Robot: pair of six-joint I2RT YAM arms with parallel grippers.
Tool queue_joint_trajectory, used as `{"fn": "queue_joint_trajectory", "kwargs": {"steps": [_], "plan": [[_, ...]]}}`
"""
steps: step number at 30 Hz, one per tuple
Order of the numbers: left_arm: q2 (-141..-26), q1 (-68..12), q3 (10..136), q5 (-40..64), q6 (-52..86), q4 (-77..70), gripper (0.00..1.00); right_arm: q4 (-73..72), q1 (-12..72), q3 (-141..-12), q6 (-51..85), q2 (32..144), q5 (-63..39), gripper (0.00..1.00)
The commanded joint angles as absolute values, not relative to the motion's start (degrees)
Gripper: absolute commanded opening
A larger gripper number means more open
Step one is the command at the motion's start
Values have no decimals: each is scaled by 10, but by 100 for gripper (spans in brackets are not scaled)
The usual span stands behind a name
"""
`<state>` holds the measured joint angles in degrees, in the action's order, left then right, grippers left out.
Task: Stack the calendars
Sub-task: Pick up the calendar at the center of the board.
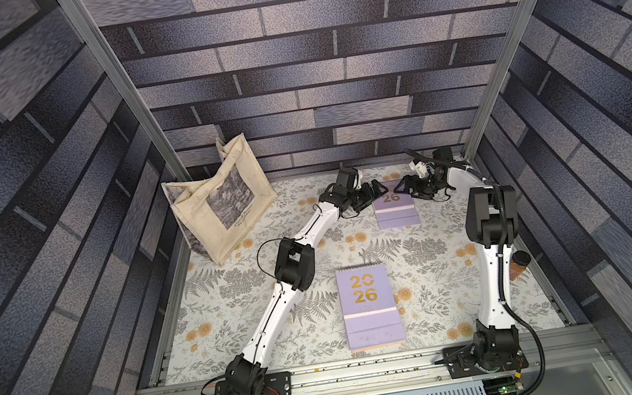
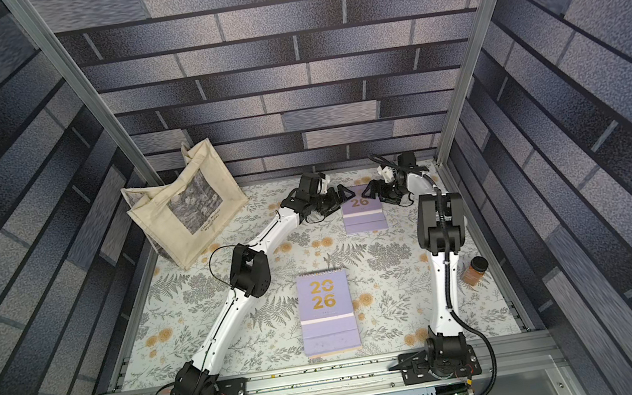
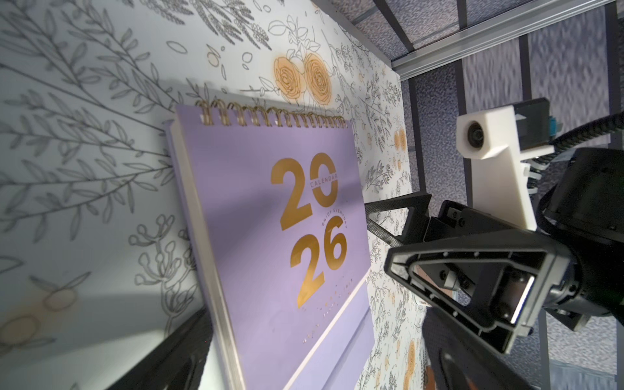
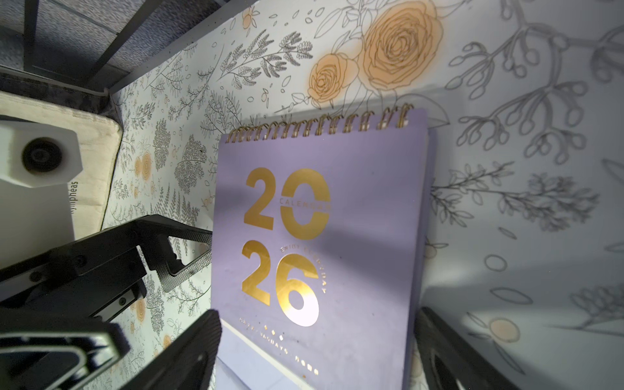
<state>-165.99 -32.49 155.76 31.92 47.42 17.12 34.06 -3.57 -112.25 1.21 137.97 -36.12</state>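
- In both top views we see the left gripper and right gripper, jaws spread, flanking the far calendar; the near calendar lies front-centre.
- Left wrist: the far calendar lies flat between spread fingers.
- Right wrist: the far calendar again, lilac cover up.

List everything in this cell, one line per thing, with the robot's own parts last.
calendars: two visible, lilac with gold 2026; near calendar at centre front, far calendar toward the back, between the pincers.
tote bag: one, beige with grey print, far left corner.
jar: one, amber with black lid, beside the right arm, near the right edge.
table cover: one, white with grey ferns and orange flowers, under everything.
arms: two, white and black; left arm, right arm, both reaching back.
left pincer: black, open, at the far calendar's left side.
right pincer: black, open, at its right side.
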Motion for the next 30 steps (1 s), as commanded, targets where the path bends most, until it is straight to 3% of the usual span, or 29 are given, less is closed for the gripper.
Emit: {"fn": "queue_joint_trajectory", "kwargs": {"steps": [1, 8, 17, 30], "plan": [[-1668, -330, 1571, 336, 492, 161, 100, 386, -16, -1101, 20, 1386, -361, 92], [-1644, -329, 1571, 360, 527, 108, 100, 383, -16, -1084, 28, 1377, -383, 92], [-1630, -328, 1566, 397, 594, 7, 87, 341, -9, -1031, 68, 1360, -435, 92], [-1635, -333, 1559, 465, 586, 22, 84, 318, -10, -1041, 86, 1361, -428, 92]]}}
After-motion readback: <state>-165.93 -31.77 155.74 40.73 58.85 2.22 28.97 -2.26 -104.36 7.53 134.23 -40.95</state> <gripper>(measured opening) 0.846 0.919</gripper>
